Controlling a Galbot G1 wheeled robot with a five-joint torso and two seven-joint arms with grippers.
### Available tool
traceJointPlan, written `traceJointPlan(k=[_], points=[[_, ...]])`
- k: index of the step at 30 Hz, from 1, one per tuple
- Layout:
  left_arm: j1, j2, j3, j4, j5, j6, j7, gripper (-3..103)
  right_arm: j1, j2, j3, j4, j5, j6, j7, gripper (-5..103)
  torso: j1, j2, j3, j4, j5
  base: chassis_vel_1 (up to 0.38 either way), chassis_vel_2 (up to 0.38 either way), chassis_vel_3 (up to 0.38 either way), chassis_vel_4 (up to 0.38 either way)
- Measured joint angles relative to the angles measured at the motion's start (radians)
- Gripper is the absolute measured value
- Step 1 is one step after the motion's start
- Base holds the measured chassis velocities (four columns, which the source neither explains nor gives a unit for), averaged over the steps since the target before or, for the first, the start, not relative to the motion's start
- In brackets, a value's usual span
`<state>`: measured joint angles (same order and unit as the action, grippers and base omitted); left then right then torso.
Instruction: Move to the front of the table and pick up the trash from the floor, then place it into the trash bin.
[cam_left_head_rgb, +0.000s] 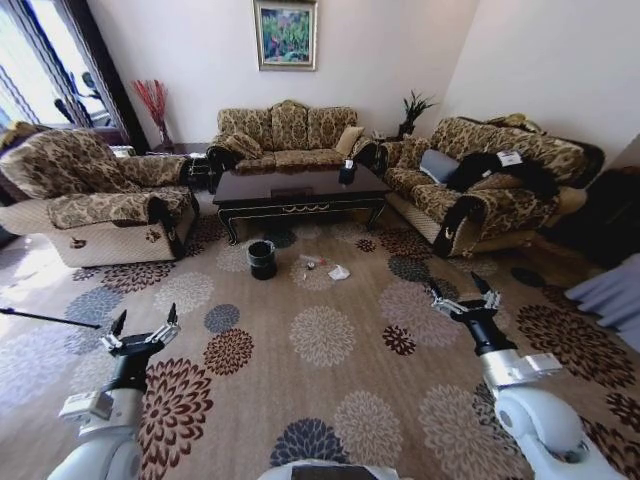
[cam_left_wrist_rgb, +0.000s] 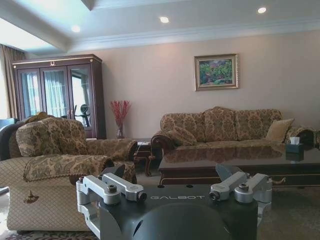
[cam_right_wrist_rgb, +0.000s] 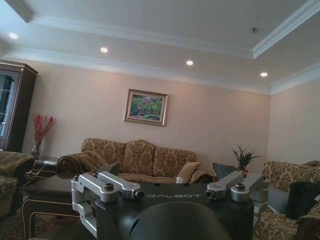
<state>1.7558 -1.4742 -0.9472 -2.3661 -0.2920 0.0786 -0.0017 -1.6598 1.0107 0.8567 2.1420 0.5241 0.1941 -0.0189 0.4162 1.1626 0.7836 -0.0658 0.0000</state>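
Both grippers, left (cam_left_head_rgb: 145, 321) and right (cam_left_head_rgb: 461, 287), hang with jaws wide, gripping nothing. Well ahead of the jaws, trash (cam_left_head_rgb: 325, 268) lies beside the trash bin (cam_left_head_rgb: 262, 258) before the table (cam_left_head_rgb: 300, 188).

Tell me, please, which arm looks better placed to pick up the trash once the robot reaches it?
Probably the right gripper: it hangs open, nearer the trash, while the left gripper sits farther off.
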Motion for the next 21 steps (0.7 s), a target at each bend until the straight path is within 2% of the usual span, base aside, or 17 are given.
traceJointPlan(k=[21], points=[[-0.004,-0.007,0.005,0.002,0.006,-0.002,-0.003,100,0.004,-0.013,0.004,0.000,0.023,-0.003,0.010,100,-0.053,-0.117,-0.064,0.0000,0.0000,0.000,0.000,0.000,0.000]])
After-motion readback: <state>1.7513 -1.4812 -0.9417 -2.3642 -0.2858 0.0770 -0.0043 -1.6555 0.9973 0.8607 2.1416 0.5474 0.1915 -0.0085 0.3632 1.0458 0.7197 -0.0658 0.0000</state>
